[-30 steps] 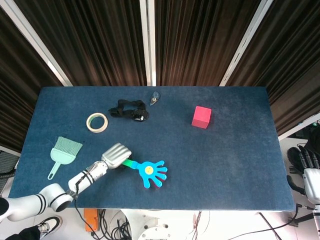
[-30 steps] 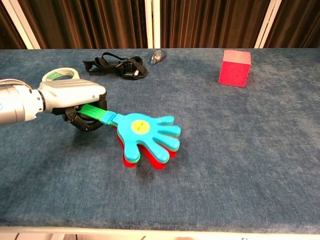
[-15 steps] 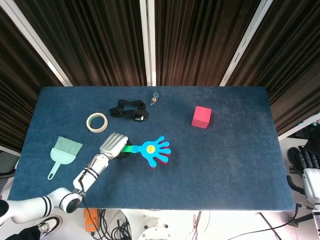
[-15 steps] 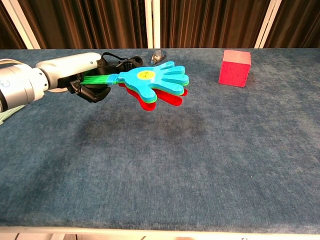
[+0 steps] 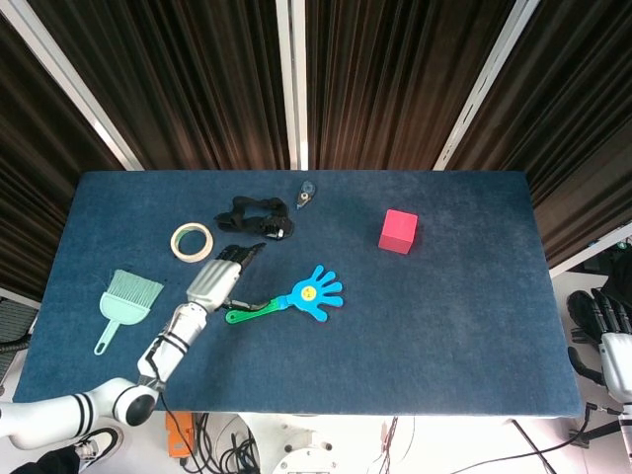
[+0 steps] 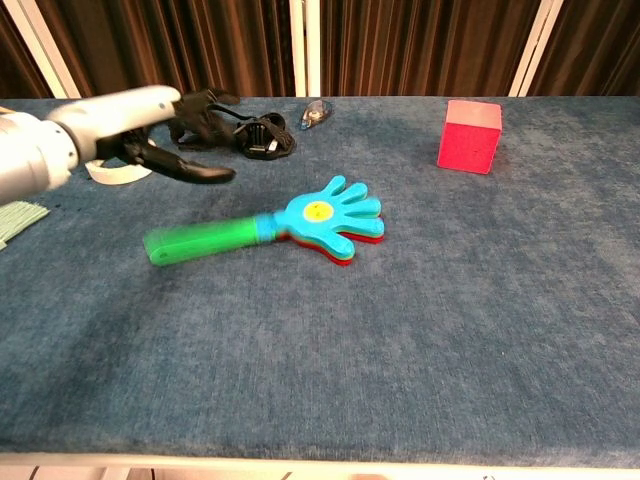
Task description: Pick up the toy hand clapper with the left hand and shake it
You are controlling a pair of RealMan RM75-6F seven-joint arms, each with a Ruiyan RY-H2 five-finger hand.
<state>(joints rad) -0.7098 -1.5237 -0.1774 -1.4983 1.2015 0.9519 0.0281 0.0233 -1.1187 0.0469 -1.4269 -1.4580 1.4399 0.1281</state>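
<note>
The toy hand clapper (image 5: 314, 292) lies flat on the blue table (image 5: 444, 326), its blue palm toward the right and its green handle (image 6: 200, 242) pointing left, blurred in the chest view. My left hand (image 5: 222, 272) hovers just above and to the left of the handle, fingers (image 6: 200, 172) stretched out and apart, holding nothing. In the chest view the left hand (image 6: 150, 135) is raised over the table, apart from the clapper (image 6: 330, 215). My right hand (image 5: 604, 321) hangs off the table's right edge, empty, with its fingers apart.
A red cube (image 5: 398, 231) stands at the back right. A tape roll (image 5: 192, 241), a black strap (image 5: 254, 219) and a small clip (image 5: 307, 193) lie behind the left hand. A teal hand brush (image 5: 126, 301) lies at the left.
The left hand lifted the clapper off the table, swung it up and back, then let go. The clapper now lies on the table and the hand's fingers have opened.
</note>
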